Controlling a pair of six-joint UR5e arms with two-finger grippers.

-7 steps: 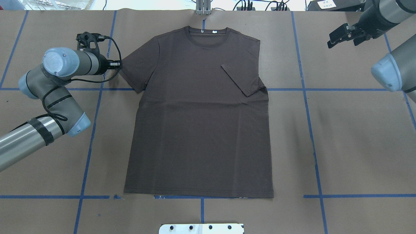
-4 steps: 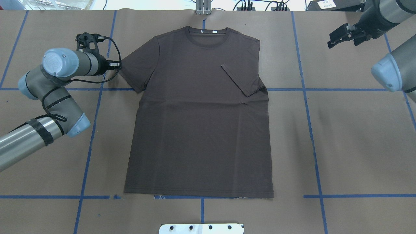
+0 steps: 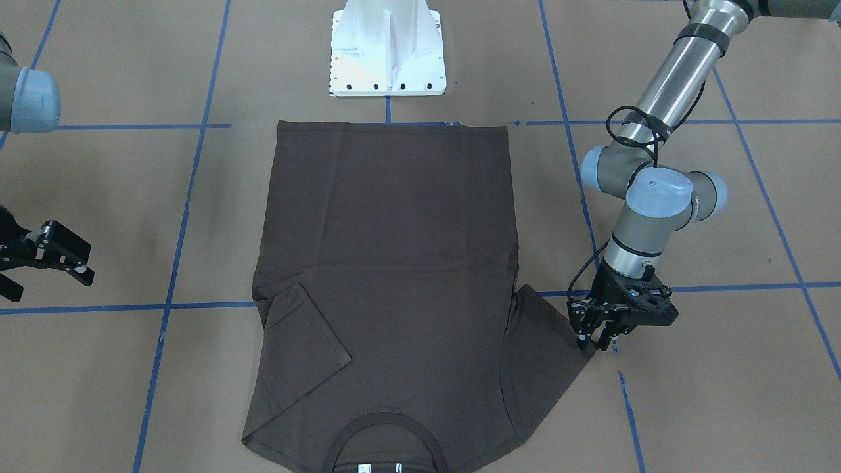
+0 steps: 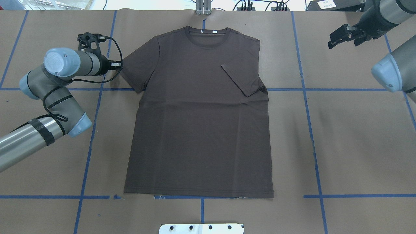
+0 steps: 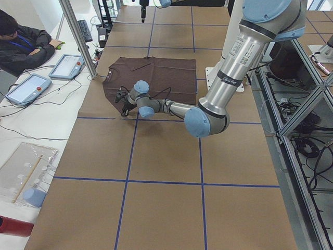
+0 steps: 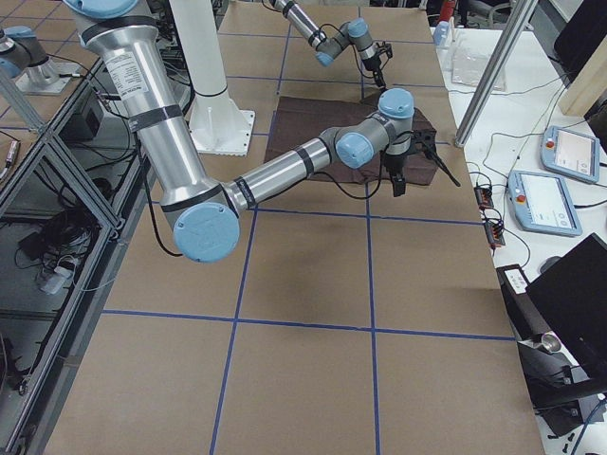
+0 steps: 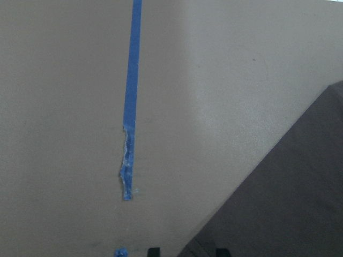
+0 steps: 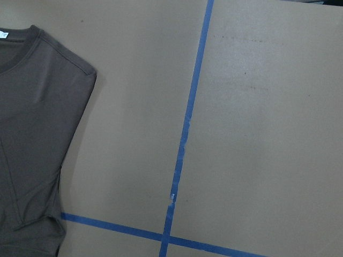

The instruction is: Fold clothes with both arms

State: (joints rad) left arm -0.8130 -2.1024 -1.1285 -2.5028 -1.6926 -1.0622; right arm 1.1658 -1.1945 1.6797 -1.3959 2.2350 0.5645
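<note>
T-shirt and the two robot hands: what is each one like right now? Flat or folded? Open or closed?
T-shirt: lying flat on the table, body not yet folded.
folded sleeve: on the robot's right, turned in over the chest.
spread sleeve: on the robot's left, lying out flat.
left gripper: open, down at the spread sleeve's tip.
right gripper: open, empty, off to the side, away from the T-shirt.

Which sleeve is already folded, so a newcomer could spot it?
On the brown-papered table with its blue tape grid, a dark brown T-shirt lies flat. The folded sleeve is on the robot's right side, a slanted flap lying across the chest; the other sleeve sticks out flat beside the left gripper.
</note>
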